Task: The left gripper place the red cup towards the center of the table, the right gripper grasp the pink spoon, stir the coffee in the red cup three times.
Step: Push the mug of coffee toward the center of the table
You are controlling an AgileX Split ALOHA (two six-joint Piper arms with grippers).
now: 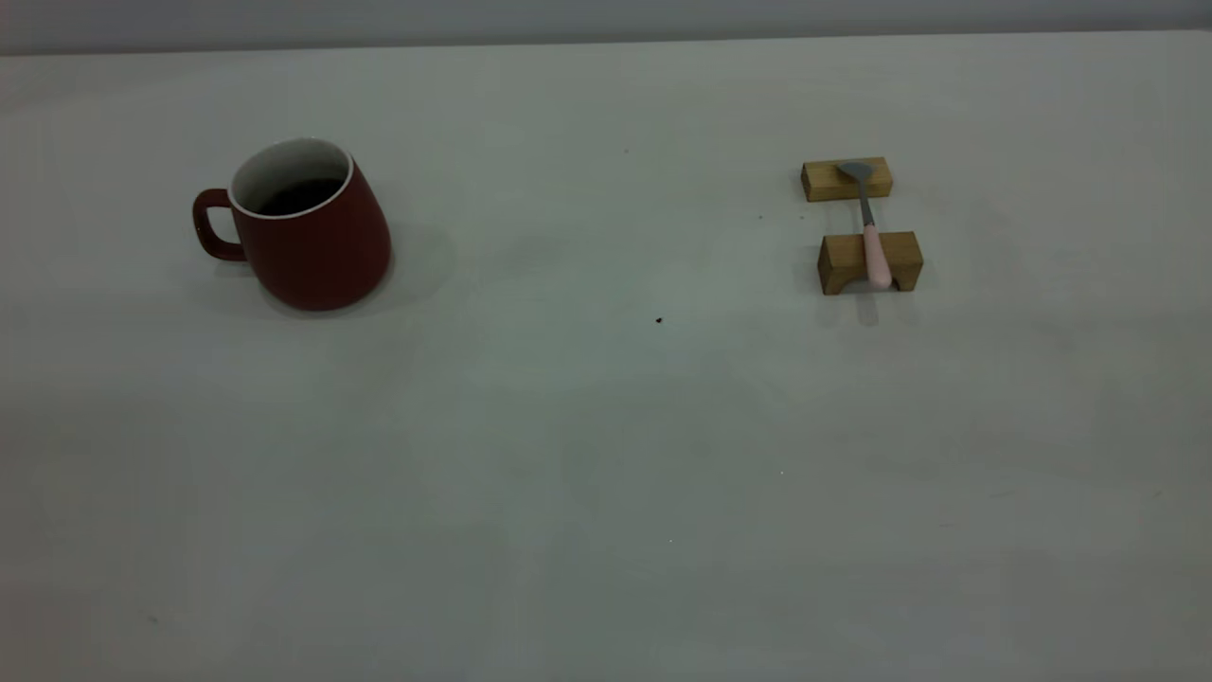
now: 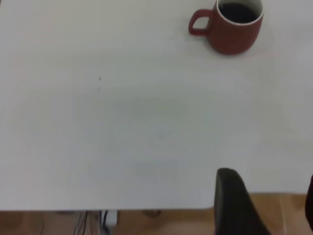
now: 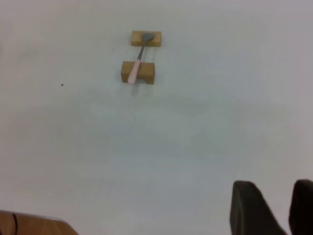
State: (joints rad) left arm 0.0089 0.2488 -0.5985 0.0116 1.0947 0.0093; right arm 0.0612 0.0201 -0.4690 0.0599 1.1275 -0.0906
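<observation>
1. While neither arm has reached its object, both grippers hang back over the near edge of the table (image 1: 606,455); the exterior view shows no arm at all.
2. Left gripper (image 2: 266,205): one dark finger (image 2: 234,205) shows in its wrist view, a sliver of the other at the frame's margin. Jaws stand wide apart, holding nothing.
3. Right gripper (image 3: 276,210): two dark fingers (image 3: 249,210) visible with a narrow gap between them, nothing held.
4. Red cup (image 1: 308,227) sits upright toward the table's left side, nearer the far edge than the near one, handle pointing to the left edge. Coffee (image 1: 301,196) lies low inside, dark and flat.
5. Pink spoon (image 1: 869,227) is well apart from the cup, toward the right side. It bridges two small wooden blocks (image 1: 869,260), bowl on the farther block, pink handle across the nearer one (handle end juts past it toward the near edge).
6. Judged stage: the start, cup not yet moved toward the centre.
7. Risks:
   - The cup widens toward its base, so fingers closing high on the wall may slip upward; a jolt would slop coffee.
   - Grabbing the handle alone could let the cup swing.
   - The spoon is slim and only resting on the blocks; an off-line approach could knock it off or shove a block
</observation>
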